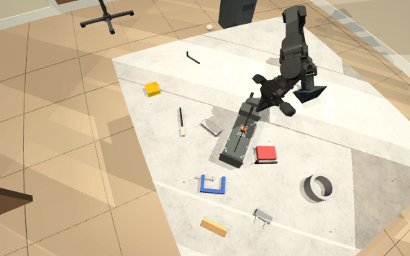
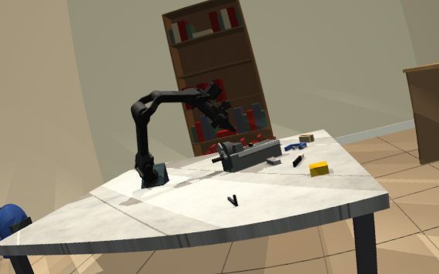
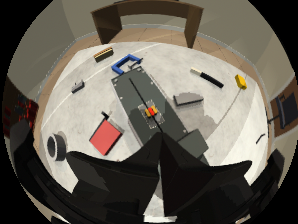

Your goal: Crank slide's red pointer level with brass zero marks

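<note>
The machine [image 1: 231, 143] [image 2: 239, 163] [image 3: 131, 104] is a long dark grey housing with a slot along its top. The slide's red pointer [image 1: 243, 129] [image 2: 250, 145] [image 3: 151, 111] sits mid-slot between brass-yellow marks; whether it is exactly level is too small to tell. The crank handle [image 1: 252, 95] [image 2: 217, 159] sticks out at the end nearest the arm, below the wheel, and is hidden in the wrist view. My gripper [image 1: 258, 110] [image 2: 234, 131] [image 3: 160, 136] is shut and empty, its tips together above the crank end of the machine, apart from the handle.
A red block [image 1: 266, 152] [image 3: 105, 136] lies beside the machine, with a grey block [image 1: 211, 127] [image 3: 188, 99] on the other side. A blue clamp [image 1: 213, 190] lies beyond its far end. A grey ring [image 1: 310, 188] and a yellow block [image 1: 152, 89] [image 2: 319, 169] stand farther off.
</note>
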`<state>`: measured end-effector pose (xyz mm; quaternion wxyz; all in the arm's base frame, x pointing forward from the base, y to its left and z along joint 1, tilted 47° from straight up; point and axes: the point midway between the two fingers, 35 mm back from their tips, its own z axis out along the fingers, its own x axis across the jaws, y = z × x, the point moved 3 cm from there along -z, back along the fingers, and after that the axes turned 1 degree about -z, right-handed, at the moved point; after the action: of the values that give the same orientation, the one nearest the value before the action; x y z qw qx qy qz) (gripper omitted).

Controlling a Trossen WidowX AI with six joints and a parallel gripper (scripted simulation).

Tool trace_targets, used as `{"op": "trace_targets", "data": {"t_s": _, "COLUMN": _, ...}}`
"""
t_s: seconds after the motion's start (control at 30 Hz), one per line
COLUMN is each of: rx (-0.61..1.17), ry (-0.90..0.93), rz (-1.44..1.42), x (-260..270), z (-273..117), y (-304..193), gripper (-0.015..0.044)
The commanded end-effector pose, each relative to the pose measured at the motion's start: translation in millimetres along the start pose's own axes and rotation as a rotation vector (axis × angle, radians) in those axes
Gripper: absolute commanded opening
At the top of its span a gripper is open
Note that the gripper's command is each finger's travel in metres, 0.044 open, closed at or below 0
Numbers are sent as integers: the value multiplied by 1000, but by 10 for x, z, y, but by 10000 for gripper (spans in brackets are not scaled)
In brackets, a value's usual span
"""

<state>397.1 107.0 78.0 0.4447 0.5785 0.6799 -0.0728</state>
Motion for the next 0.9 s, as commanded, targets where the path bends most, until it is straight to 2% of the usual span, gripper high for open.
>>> {"op": "trace_targets", "data": {"t_s": 0.0, "rx": 0, "ry": 0, "rz": 0, "x": 0, "z": 0, "y": 0, "gripper": 0}}
{"op": "trace_targets", "data": {"t_s": 0.57, "rx": 0, "ry": 0, "rz": 0, "x": 0, "z": 0, "y": 0, "gripper": 440}}
{"op": "trace_targets", "data": {"t_s": 0.6, "rx": 0, "ry": 0, "rz": 0, "x": 0, "z": 0, "y": 0, "gripper": 440}}
{"op": "trace_targets", "data": {"t_s": 0.87, "rx": 0, "ry": 0, "rz": 0, "x": 0, "z": 0, "y": 0, "gripper": 230}}
